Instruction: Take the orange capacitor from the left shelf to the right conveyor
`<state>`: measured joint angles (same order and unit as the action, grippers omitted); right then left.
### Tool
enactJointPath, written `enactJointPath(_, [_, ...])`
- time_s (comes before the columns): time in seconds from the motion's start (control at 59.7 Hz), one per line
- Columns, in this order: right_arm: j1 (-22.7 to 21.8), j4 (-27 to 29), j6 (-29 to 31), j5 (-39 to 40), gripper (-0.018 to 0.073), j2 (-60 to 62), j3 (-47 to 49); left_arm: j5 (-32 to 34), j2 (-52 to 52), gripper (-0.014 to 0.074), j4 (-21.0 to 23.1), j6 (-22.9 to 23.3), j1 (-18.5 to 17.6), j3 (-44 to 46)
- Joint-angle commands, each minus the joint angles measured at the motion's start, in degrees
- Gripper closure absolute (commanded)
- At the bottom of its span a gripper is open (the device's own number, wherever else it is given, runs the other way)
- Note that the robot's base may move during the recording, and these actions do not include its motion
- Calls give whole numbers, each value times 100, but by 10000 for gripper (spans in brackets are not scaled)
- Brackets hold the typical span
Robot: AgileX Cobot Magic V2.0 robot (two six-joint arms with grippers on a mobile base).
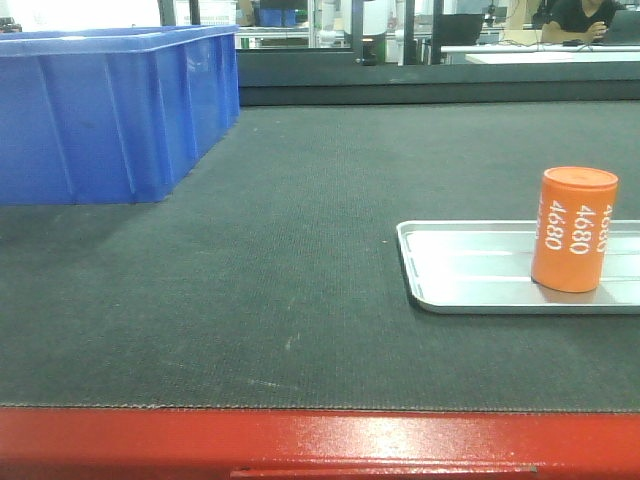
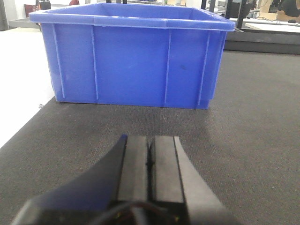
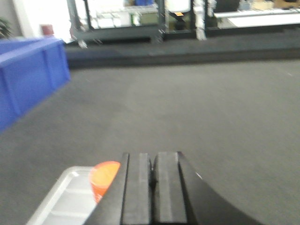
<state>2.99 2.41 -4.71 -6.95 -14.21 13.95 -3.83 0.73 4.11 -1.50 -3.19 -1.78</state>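
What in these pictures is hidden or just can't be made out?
- Blue bin: its inside, hidden by its walls in every view.
- Orange capacitor: partly behind the right gripper in the right wrist view.
- Silver tray: right end cut off by the front view's edge.
- Left shelf: in no view.

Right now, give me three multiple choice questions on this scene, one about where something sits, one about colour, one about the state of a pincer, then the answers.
1. Where does the orange capacitor stand?
A. in the blue bin
B. on the silver tray
C. on the bare belt

2. What colour is the belt's front edge?
A. red
B. yellow
C. green

3. How is the left pincer?
A. wide open
B. clamped on the capacitor
C. shut and empty

Answers: 1 B, its base rests inside the silver tray, upright. 2 A, a red metal strip runs below the dark belt. 3 C, the pads meet with nothing between them, facing the blue bin.
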Motion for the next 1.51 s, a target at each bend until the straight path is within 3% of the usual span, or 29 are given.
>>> enactJointPath(0.0, [-141, 93, 280, 85, 504, 110, 217, 519, 68, 723, 13, 10, 0, 17])
enactJointPath(0.318, [-649, 93, 471, 278, 504, 1052, -578, 519, 68, 723, 13, 10, 0, 17])
enactJointPath(0.553, [-896, 422, 395, 1220, 504, 1587, -1564, 519, 68, 723, 13, 10, 0, 17])
enactJointPath(0.687, [-948, 433, 382, 840, 504, 1565, -1540, 519, 68, 723, 13, 10, 0, 17])
enactJointPath(1.49, [-948, 433, 382, 797, 504, 1565, -1534, 519, 68, 723, 13, 10, 0, 17])
